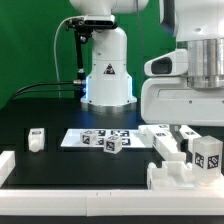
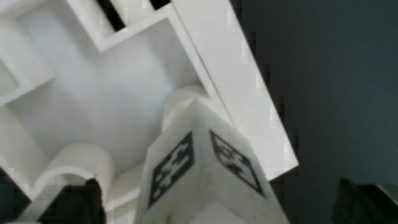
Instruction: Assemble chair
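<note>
Claw (image 1: 183, 132): spread | exterior: above chair parts (image 1: 178, 172), loose block (image 1: 36, 139) apart | wrist: tagged block (image 2: 201, 165) close

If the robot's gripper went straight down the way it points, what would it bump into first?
Probably the tagged white chair block sitting right under the gripper. It's hard to tell how near it is.

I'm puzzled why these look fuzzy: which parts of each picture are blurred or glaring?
Exterior view: the arm near the lens is soft and bright white, the marker board sharper. Wrist view: the tagged chair part fills the frame, blurred, its tags smeared.
</note>
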Controlling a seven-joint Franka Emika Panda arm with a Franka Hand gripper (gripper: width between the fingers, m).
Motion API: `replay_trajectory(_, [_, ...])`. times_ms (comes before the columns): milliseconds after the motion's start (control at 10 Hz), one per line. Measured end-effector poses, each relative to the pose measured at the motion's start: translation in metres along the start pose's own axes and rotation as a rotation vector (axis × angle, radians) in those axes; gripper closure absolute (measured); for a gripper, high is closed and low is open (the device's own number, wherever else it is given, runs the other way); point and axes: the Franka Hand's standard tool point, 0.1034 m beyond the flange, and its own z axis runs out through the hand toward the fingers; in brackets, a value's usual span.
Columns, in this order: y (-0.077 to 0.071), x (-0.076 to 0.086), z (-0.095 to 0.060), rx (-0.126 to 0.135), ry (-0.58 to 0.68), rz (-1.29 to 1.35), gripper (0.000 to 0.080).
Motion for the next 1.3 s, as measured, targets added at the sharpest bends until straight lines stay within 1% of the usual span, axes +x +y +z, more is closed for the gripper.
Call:
replay_trajectory(100, [0.0007, 0.0013, -0.0015, -0.021, -0.001, -0.235, 0.0150])
replay_trajectory(200, [0.0007, 0.0027, -0.0027, -0.023, -0.015, -0.386, 0.0150])
replay_trajectory(300, [0.0005, 0.0029, -0.0020, -0.020, -0.011, -0.296, 0.0150])
replay_trajectory(400, [0.0010, 0.0029, -0.0017, -0.021, -0.012, -0.293, 0.0150])
replay_trajectory(600, [0.0009, 0.0026, -0.0014, -0.021, -0.011, -0.184, 0.0408])
replay_trajectory(700, [0.0006, 0.0025, -0.0013, -0.021, -0.010, -0.096, 0.0408])
replay_trajectory(800, [0.0000, 0.0020, -0.0011, -0.023, -0.009, 0.029, 0.0515])
replay_trajectory(1000, [-0.0017, 0.0010, -0.0018, -0.041, 0.009, 0.397, 0.0515])
replay_trajectory(1100, [-0.0026, 0.0007, -0.0017, -0.044, 0.017, 0.578, 0.0515])
replay_trajectory(1200, [-0.0021, 0.0018, -0.0014, -0.033, 0.016, 0.744, 0.0515])
replay_trajectory(1300, [-0.0017, 0.0033, -0.0009, -0.005, 0.011, 0.929, 0.0515])
